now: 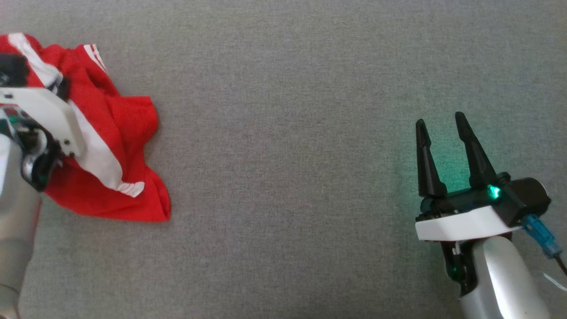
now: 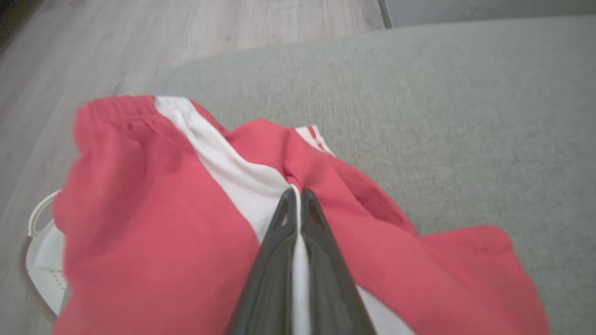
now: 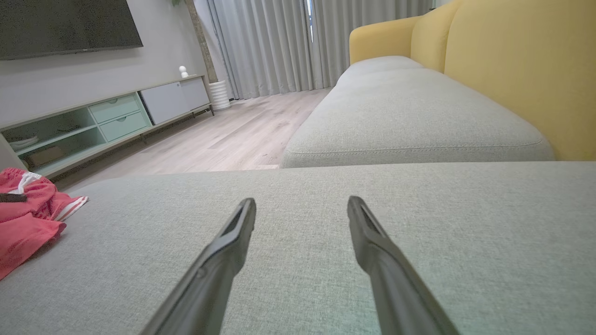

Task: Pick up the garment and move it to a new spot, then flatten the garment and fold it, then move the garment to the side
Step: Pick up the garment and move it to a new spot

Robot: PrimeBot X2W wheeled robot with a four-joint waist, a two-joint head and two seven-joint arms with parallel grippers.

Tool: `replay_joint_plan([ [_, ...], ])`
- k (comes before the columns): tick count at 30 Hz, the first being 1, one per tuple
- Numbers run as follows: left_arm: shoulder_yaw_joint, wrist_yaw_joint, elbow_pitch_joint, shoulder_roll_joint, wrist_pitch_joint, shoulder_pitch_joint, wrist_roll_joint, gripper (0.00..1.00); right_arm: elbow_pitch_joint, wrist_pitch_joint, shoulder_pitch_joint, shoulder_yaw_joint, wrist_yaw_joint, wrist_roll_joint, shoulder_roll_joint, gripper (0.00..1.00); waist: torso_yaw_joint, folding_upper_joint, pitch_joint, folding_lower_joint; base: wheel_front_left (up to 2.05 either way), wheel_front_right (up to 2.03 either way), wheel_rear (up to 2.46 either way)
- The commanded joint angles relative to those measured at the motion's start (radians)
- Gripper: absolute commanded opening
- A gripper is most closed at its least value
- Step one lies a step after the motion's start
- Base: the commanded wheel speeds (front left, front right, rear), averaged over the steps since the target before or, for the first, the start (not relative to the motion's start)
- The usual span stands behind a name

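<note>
Your left gripper (image 2: pixel 296 193) has its two dark fingers pressed together on a fold of the red garment (image 2: pixel 163 223), pinching the cloth right where its white stripe runs. You can see the garment lying crumpled at the far left of the grey sofa cushion (image 1: pixel 288 177), close to the edge beside the wooden floor (image 2: pixel 70 56). Your right gripper (image 1: pixel 440 118) hangs well apart from it on the right, fingers spread wide over bare cushion.
</note>
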State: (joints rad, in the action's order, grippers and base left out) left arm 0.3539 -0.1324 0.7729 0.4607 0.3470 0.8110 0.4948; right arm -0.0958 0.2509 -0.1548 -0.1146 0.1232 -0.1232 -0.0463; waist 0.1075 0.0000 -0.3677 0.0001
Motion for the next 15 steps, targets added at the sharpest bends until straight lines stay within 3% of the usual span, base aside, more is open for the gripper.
replay_joint_plan([
  [1, -0.034, 0.002, -0.031, 0.077, -0.046, 0.067, 0.010, 0.00, 0.032, 0.011, -0.023, -0.014, 0.008, -0.010, -0.004, 1.00, 0.003, 0.0000, 0.005, -0.0001, 0.00, 0.00, 0.00],
  [9, -0.098, 0.011, -0.092, 0.088, -0.346, 0.182, 0.022, 0.00, 0.019, 0.011, -0.017, -0.018, 0.008, -0.037, -0.004, 1.00, 0.012, 0.0000, 0.060, -0.0001, 0.00, 0.00, 0.00],
  [15, -0.118, 0.040, -0.206, 0.058, -0.450, 0.200, 0.025, 0.00, -0.001, 0.011, 0.006, -0.017, 0.008, -0.079, -0.004, 1.00, 0.014, 0.0000, 0.124, -0.0001, 0.00, 0.00, 0.00],
])
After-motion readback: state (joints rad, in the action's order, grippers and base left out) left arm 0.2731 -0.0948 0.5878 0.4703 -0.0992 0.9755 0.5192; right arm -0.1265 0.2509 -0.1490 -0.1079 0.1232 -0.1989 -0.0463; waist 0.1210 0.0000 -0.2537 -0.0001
